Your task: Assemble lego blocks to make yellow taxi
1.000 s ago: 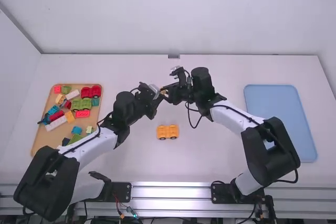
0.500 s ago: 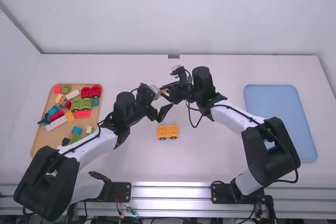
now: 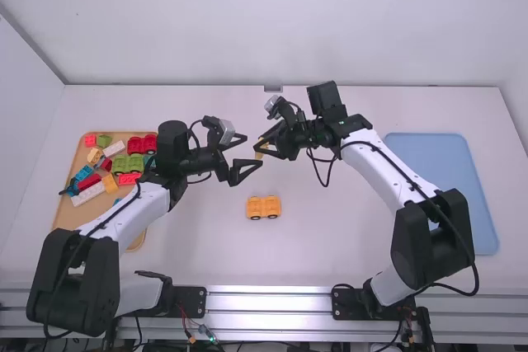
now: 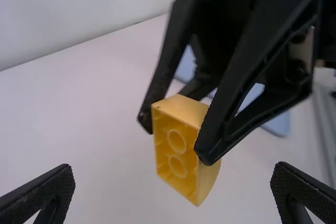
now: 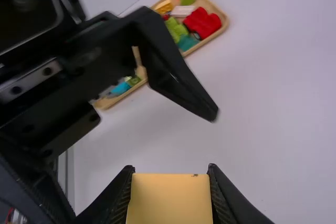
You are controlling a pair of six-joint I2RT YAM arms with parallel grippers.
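Yel. block pinched in R gripper, tilted, hollow underside twd L gripper. L fingers spread, just beside R's. Yel. wheeled base on table, abt mid. Wood tray w/ mixed blocks nr left edge; blue tray nr right edge.

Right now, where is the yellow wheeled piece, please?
In the high view, the yellow wheeled piece sits centrally, between the wooden tray at left and the blue tray.
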